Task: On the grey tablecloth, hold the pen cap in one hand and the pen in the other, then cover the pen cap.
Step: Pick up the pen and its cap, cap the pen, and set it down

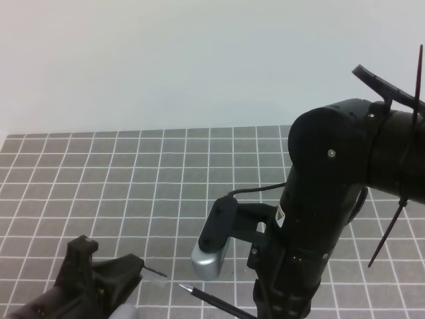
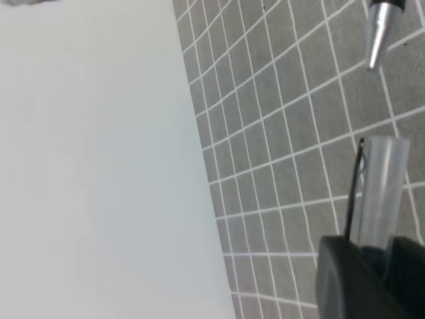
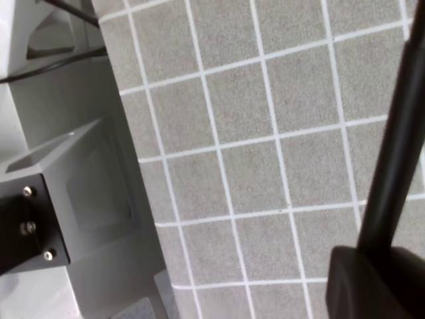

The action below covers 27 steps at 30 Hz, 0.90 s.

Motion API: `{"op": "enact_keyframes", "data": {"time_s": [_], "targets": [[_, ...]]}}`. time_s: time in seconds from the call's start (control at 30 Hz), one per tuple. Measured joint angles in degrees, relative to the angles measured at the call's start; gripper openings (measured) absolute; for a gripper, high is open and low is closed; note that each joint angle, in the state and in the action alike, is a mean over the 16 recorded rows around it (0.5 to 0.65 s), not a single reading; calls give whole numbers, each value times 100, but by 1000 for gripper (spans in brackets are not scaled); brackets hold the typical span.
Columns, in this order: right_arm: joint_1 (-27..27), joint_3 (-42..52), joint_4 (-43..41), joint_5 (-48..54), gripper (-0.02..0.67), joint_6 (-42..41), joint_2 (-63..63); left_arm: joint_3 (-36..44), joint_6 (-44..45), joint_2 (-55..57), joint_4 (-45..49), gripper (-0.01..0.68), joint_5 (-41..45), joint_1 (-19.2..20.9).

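Holding the cap (image 2: pixel 384 193) pinched in my left fingers (image 1: pixel 136 269) and the pen (image 1: pixel 216 301) in my right fingers (image 3: pixel 375 282), I hover both over the cloth's (image 1: pixel 133 173) near edge, tip near cap mouth; slight misalignment could jam or knock either loose.

One pen (image 1: pixel 216 302) and one pen cap (image 2: pixel 382 193) are showing. Two claws, left (image 1: pixel 129 269) and right (image 3: pixel 372 279), are appearing over one grey tablecloth (image 1: pixel 133 173).

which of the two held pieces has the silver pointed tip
The pen in the right gripper; the pen cap in the left gripper is a translucent sleeve.
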Motion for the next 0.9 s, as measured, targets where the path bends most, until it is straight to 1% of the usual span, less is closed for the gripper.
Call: {"op": "enact_keyframes", "data": {"time_s": [0.43,0.9], "targets": [[0,0,-29,0,-2,16,-2,0,-270,0,-107,73,-180,-375],[6,0,-174,0,-3,163,-6,0,-324,0,-91,73,-134,-390]]}}
